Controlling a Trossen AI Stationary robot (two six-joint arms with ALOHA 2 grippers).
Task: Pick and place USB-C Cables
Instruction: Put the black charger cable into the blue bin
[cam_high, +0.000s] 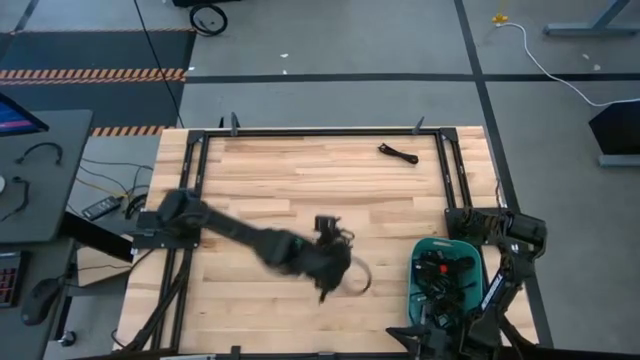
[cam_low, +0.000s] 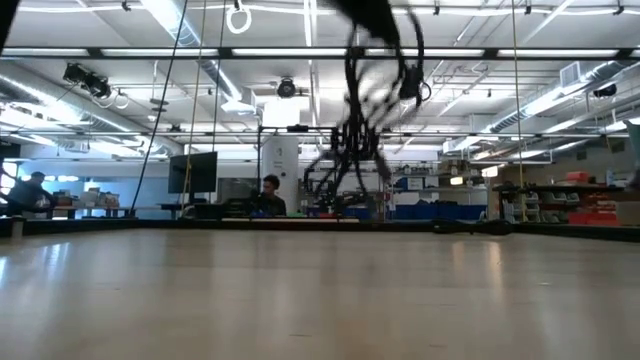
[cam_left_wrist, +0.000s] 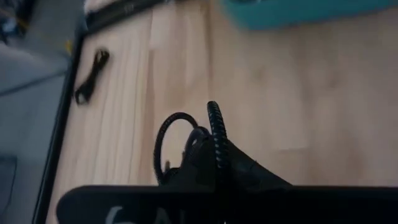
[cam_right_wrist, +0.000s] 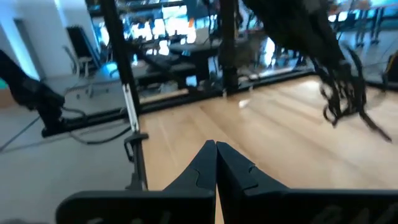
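My left gripper (cam_high: 333, 262) is over the middle of the table, a little toward the near edge, shut on a black USB-C cable (cam_high: 350, 272) whose loose loops hang in the air in the low view (cam_low: 362, 125). The teal bin (cam_high: 428, 250) to its right holds several more black cables (cam_high: 445, 275). One bundled cable (cam_high: 398, 152) lies flat near the table's far edge, also visible in the left wrist view (cam_left_wrist: 92, 74). My right gripper (cam_right_wrist: 216, 149) waits shut at the table's right near corner, beside the bin. My left gripper pinches the black cable between its two fingers. A braided strand (cam_left_wrist: 215, 124) and a loop (cam_left_wrist: 166, 137) stick out past the fingertips. The cable is lifted clear of the table, and its slack loops (cam_right_wrist: 342, 93) dangle below the gripper.
Black frame rails (cam_high: 300, 133) run along the table's far edge and down both sides. Bare wood lies between my left gripper and the bin. A desk with gear (cam_high: 30, 170) stands off the left side. People sit in the room beyond (cam_low: 268, 195).
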